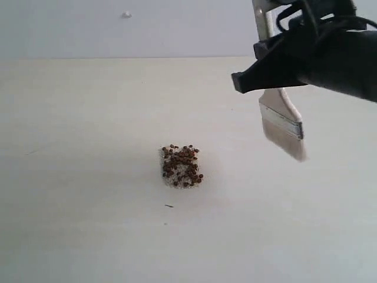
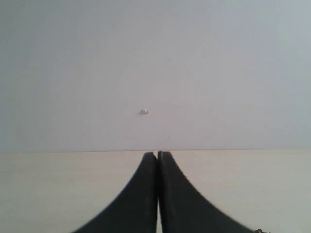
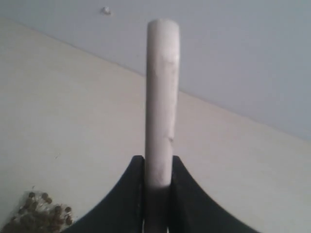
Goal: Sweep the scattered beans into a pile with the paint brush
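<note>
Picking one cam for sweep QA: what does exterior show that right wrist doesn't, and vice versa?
Only exterior: the paint brush seen broadside, with ferrule and bristles, right of and apart from the whole pile. Only right wrist: the handle edge-on, a jaw pressed on each side. Both: right gripper holding the brush, table, white speck on the wall; the wrist view catches just part of the pile.

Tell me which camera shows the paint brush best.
The exterior view: it shows the paint brush on its broad face, with handle, silver ferrule and off-white bristles. The right wrist view shows only its narrow edge, held in the right gripper. The left wrist view shows none of it.
</note>
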Robot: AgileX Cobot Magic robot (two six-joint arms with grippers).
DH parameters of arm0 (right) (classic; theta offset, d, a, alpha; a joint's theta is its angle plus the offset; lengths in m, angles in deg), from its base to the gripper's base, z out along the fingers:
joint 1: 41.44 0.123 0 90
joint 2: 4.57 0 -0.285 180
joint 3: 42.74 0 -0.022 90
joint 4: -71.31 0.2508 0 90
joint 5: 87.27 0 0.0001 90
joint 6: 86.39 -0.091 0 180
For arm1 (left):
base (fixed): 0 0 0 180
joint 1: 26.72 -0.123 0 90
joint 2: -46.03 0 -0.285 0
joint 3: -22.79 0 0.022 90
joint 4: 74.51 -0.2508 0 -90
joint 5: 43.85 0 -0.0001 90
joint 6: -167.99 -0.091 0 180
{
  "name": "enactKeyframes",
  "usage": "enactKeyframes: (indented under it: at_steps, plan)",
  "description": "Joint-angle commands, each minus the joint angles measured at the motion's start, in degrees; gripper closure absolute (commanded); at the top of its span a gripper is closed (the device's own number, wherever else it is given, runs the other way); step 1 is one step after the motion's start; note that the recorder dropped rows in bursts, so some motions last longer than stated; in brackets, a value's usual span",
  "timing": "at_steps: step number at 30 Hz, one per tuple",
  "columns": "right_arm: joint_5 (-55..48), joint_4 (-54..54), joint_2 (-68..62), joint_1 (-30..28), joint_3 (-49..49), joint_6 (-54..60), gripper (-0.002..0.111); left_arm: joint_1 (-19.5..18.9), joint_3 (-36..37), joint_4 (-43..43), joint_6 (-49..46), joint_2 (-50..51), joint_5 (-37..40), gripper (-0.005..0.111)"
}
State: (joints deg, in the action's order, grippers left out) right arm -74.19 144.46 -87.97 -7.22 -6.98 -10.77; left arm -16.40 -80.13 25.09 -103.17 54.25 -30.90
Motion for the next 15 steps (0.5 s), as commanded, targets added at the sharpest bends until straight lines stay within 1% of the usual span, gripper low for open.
enactKeyframes:
  at_steps: [1, 3, 5, 7, 8, 12, 15]
  plan:
    - [-23.39, -0.25, 0.22, -11.77, -2.35, 1.08, 0.108, 0.44, 0.14, 0.35, -0.11, 0.3, 0.39, 0.107]
    - [-33.0, -0.55, -1.01, -16.57, -4.37, 0.6, 0.108, 0.44, 0.14, 0.35, -0.11, 0.3, 0.39, 0.107]
    - [-39.61, -2.74, -2.67, -20.15, -6.5, -2.78, 0.108, 0.44, 0.14, 0.35, -0.11, 0.3, 0.39, 0.107]
    - [-45.55, -7.64, -4.54, -23.14, -9.3, -7.7, 0.108, 0.44, 0.14, 0.35, -0.11, 0.3, 0.39, 0.107]
    - [-47.79, -11.91, -5.96, -24.77, -10.75, -12.03, 0.108, 0.44, 0.14, 0.35, -0.11, 0.3, 0.39, 0.107]
    - [-54.36, -22.84, -11.28, -28.65, -15.83, -24.77, 0.108, 0.44, 0.14, 0.35, -0.11, 0.3, 0.39, 0.107]
    - [-61.52, -24.03, -16.43, -30.17, -18.41, -26.34, 0.108, 0.44, 0.14, 0.35, -0.11, 0.3, 0.39, 0.107]
